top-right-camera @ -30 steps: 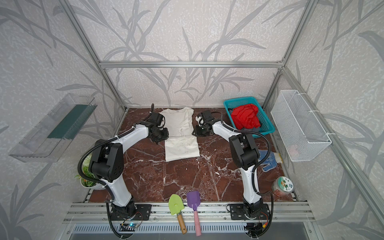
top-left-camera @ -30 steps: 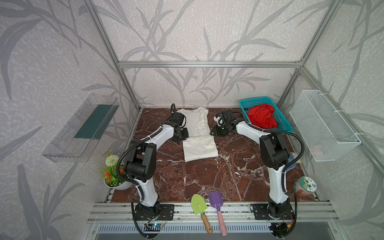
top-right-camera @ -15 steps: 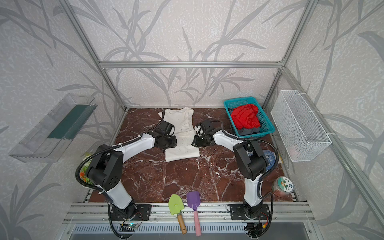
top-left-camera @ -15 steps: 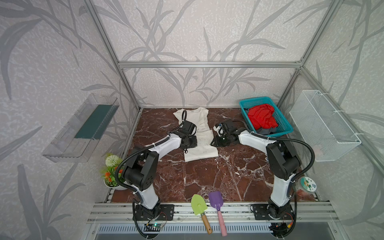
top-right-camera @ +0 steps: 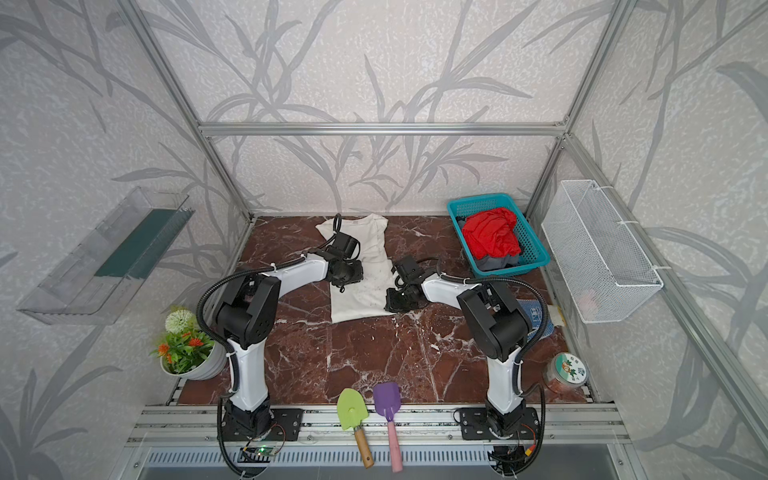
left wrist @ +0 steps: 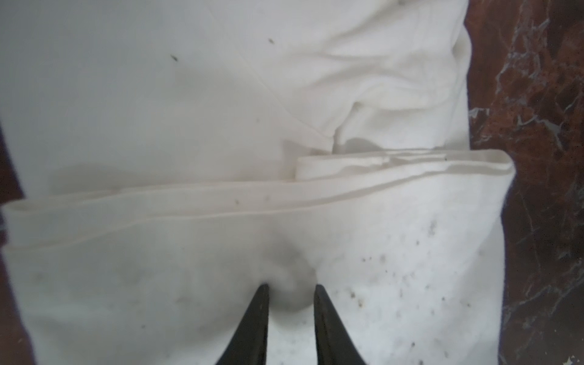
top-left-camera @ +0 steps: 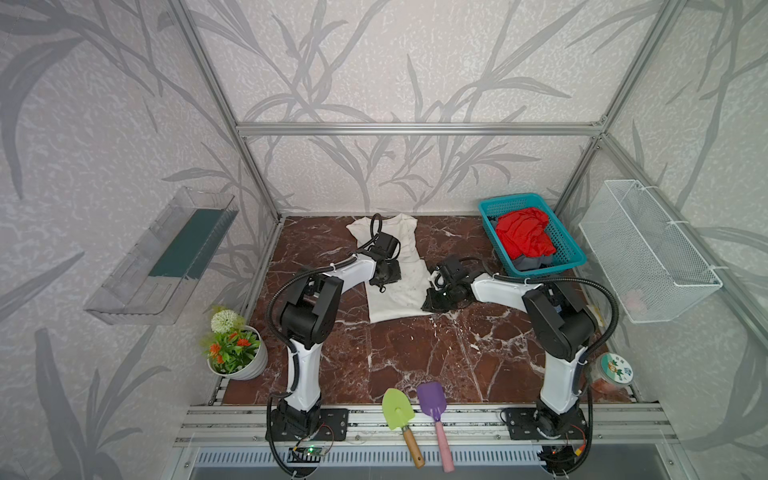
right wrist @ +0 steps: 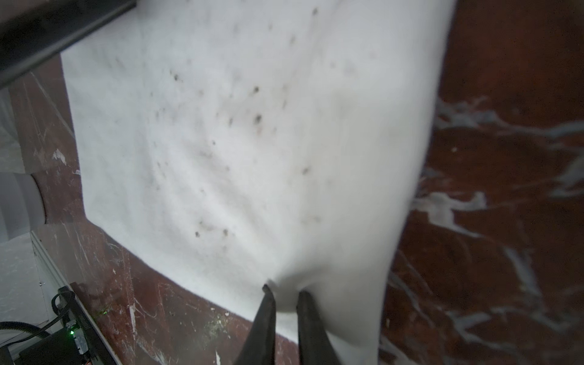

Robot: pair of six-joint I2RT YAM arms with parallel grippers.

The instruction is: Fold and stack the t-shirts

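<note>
One pinch grips the cream-white t-shirt (top-left-camera: pixel 399 299): our right claw clenches cloth at the near right corner, our left claw (left wrist: pixel 290 287) is part open over the middle, we judge to fold it evenly over the bench (top-left-camera: pixel 415 353).

Folded cream t-shirt (top-left-camera: pixel 399 299) flat; red t-shirt (top-left-camera: pixel 521 235) crumpled in basket (top-left-camera: pixel 509 199).

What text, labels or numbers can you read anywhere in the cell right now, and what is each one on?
No text is readable in any view.
jar lid: green-and-white picture label, any lettering too small to read.
cream-white t-shirt: only dark specks show, no lettering.
blue-and-white cloth: patterned, mostly hidden behind the right arm, too small to read.
</note>
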